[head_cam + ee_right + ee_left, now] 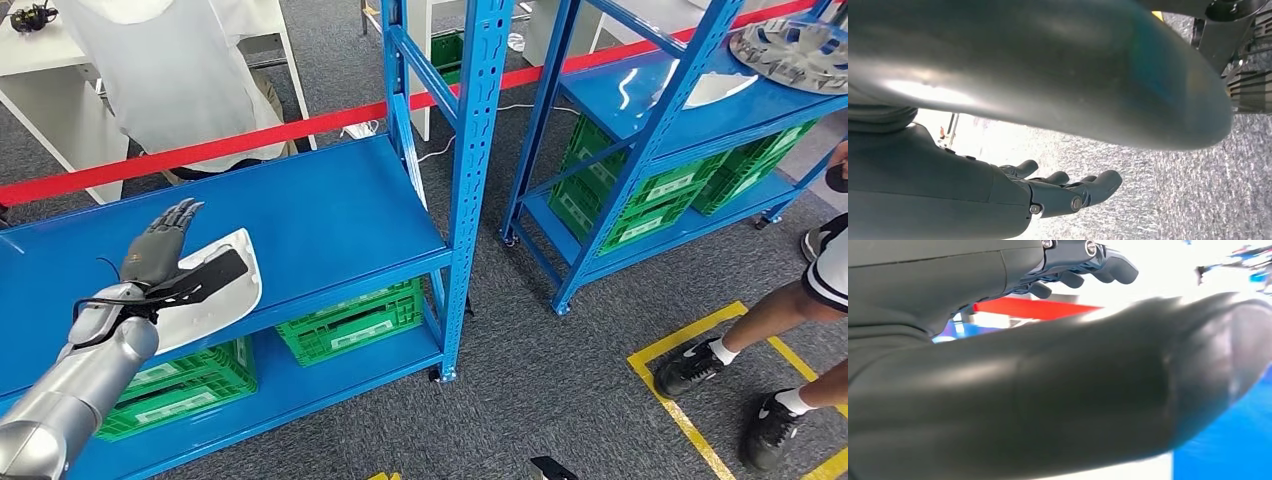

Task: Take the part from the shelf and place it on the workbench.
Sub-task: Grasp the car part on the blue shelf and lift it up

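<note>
At the front edge of the shelf (330,215), head view: the part (225,285), a white moulded panel, lies flat, slightly overhanging. The left hand (160,250) hovers by it, fingers straight and spread, gripping nothing. The part appears light, rigid and smooth; grip its overhanging rim. Right wrist view: the right hand (1058,192) hangs over carpet, fingers loosely curled, empty.

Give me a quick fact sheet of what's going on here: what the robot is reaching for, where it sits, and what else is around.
part: white panel, lying at the front edge of the blue shelf
left hand: fingers spread, over the part; grip unclear
right hand: fingers apart, holding nothing, above grey carpet
below shelf: green crates
nearby: person's legs by yellow floor tape
</note>
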Available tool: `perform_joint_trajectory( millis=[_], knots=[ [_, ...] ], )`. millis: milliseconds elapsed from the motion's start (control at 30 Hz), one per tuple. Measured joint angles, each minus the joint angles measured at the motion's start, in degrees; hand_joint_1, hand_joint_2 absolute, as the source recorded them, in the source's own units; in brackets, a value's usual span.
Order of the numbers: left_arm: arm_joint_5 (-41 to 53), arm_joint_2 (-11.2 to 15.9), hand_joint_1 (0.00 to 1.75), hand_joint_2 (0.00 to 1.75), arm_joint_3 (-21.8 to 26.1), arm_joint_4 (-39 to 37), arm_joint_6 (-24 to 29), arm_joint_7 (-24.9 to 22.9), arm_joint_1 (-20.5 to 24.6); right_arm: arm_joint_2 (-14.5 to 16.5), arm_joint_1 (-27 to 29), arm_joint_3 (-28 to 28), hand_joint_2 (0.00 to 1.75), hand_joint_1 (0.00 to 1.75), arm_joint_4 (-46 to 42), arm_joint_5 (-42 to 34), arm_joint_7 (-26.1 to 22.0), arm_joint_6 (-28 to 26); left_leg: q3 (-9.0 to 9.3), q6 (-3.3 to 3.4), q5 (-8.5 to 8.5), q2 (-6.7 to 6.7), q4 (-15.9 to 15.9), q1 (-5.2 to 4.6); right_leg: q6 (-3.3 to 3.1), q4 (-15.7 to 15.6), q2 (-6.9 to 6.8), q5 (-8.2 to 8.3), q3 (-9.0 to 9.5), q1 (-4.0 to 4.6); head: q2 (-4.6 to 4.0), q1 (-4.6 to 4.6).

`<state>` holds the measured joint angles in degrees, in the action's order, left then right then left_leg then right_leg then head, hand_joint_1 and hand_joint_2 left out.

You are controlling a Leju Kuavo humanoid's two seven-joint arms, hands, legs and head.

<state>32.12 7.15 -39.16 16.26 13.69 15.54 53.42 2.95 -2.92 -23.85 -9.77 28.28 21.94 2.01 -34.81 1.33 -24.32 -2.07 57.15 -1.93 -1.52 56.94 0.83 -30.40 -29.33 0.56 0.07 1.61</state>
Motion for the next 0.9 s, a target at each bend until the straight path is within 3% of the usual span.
perform_joint_trajectory(
  millis=[300, 667, 900],
  knots=[
    [6.5, 0.0, 0.00, 0.00, -2.1, -2.2, -2.6, -17.8, 0.3, 0.0, -0.1, -0.1, 0.00, 0.00, 0.0, 1.6, 0.0, 0.0, 0.06, -0.04, 0.00, 0.01, 0.0, 0.09, -0.01, 0.0, 0.00, 0.01, 0.02, 0.09, 0.00, -0.01],
    [7.2, -0.1, 0.00, 0.00, -2.9, -3.5, -3.3, -20.0, 0.3, 0.0, -0.2, -0.1, 0.00, 0.00, 0.0, 1.7, 0.0, 0.0, 0.07, -0.05, 0.01, 0.01, 0.0, 0.10, -0.02, 0.0, -0.01, 0.00, 0.03, 0.11, 0.00, 0.01],
    [9.2, 0.2, 0.00, 0.00, -4.0, -4.0, -6.3, -25.6, 0.1, 0.1, -0.2, -0.1, 0.00, 0.00, 0.0, 2.2, 0.0, 0.0, 0.07, -0.05, 0.01, 0.00, 0.0, 0.10, -0.02, 0.0, -0.01, 0.00, 0.05, 0.11, 0.00, 0.01]
  ],
)
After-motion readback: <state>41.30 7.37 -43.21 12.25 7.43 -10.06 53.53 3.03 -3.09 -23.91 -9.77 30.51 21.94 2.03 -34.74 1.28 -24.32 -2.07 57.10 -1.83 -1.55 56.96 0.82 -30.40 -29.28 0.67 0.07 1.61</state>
